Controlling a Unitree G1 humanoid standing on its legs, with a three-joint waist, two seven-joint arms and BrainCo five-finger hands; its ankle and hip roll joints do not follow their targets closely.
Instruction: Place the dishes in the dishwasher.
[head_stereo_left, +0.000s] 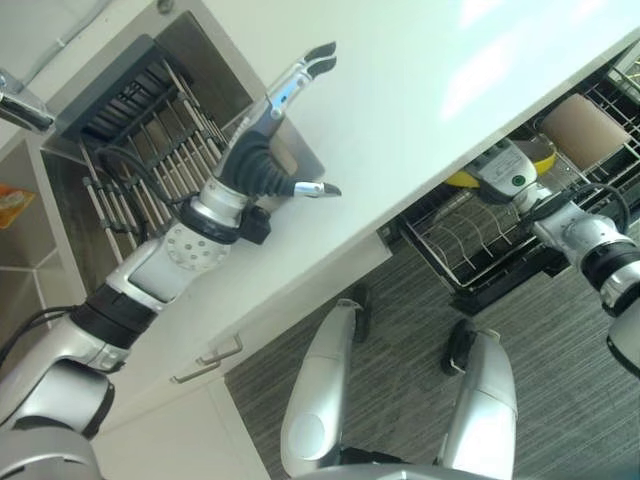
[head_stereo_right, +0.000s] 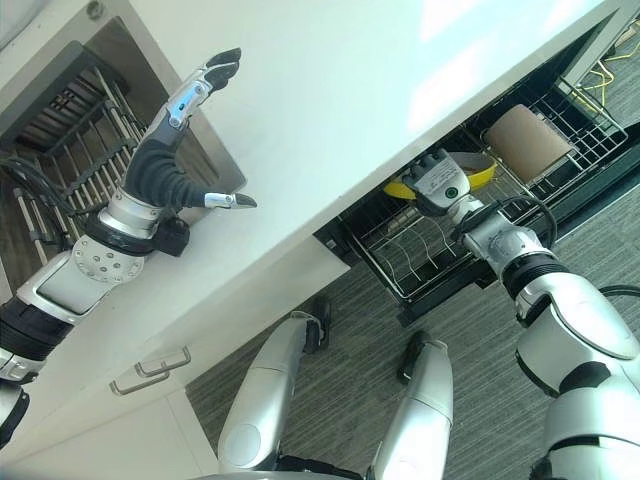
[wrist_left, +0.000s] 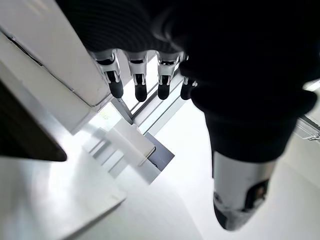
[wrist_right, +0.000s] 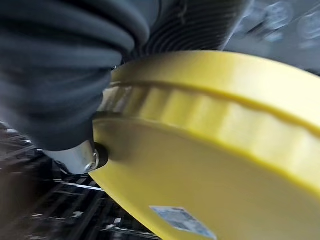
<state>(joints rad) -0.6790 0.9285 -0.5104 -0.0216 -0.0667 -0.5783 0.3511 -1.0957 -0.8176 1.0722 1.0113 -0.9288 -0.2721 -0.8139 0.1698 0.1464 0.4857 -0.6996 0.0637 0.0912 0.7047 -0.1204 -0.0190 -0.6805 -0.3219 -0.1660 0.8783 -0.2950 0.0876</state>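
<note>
One yellow dish (head_stereo_right: 478, 175) was in play, a round plastic piece with a ridged side and a raised rim, and it sat in the right hand (head_stereo_right: 440, 185), whose thumb pressed its underside in the right wrist view (wrist_right: 210, 165) while the dark ribbed cover lay over its edge. The hand held the dish at the front of the open dishwasher rack (head_stereo_right: 420, 262), just under the lip of the white counter (head_stereo_right: 330, 90).

The rack was one black wire basket with rows of thin upright tines. One brown cylinder-shaped item (head_stereo_right: 528, 138) lay on its side in the rack's far part; what it was could not be told. The tines near the front stood bare.

The left hand (head_stereo_right: 175, 150) hovered above the counter beside the sink (head_stereo_right: 215, 165), fingers straight and spread wide from the thumb, holding nothing. The sink was one steel basin, and in it lay one wire drying rack (head_stereo_left: 150, 150) of parallel metal bars.

Two metal bar handles (head_stereo_left: 207, 361) showed on the white cabinet fronts below the counter. The floor (head_stereo_right: 350, 330) was grey with a fine striped weave.
</note>
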